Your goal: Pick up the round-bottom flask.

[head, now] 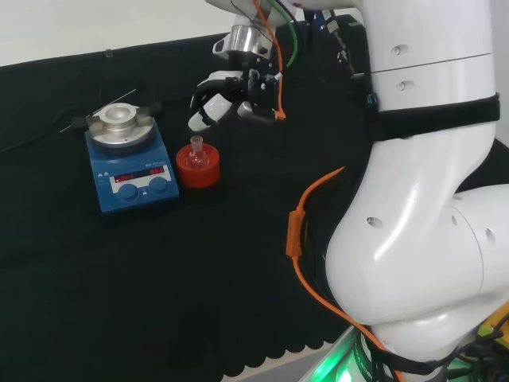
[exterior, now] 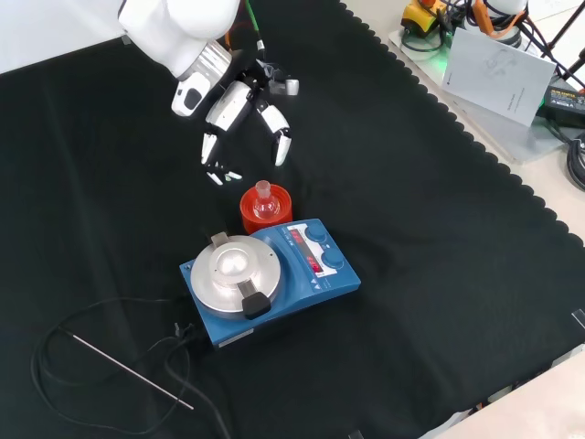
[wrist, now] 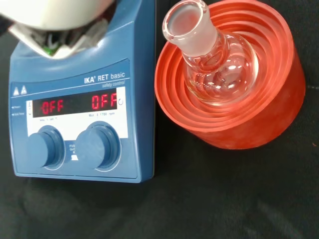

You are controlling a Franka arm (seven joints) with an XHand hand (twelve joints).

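— What stands on the black cloth (exterior: 439, 274)?
— A blue stirrer plate (exterior: 270, 279) with a round silver top, two blue knobs (wrist: 75, 149) and a red lit display on its front panel.
— Anything near it?
— A thin metal rod (exterior: 132, 370) and a black cable (exterior: 101, 366) lie on the cloth beside it. A grey booklet (exterior: 503, 73) rests off the cloth's edge.

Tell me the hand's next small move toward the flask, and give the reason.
Probably lower the hand toward the flask's neck. The flask sits upright in its red ribbed stand beside the blue stirrer, untouched. In the front view the hand hangs above and behind it with fingers spread and holding nothing, so closing now would likely catch nothing.
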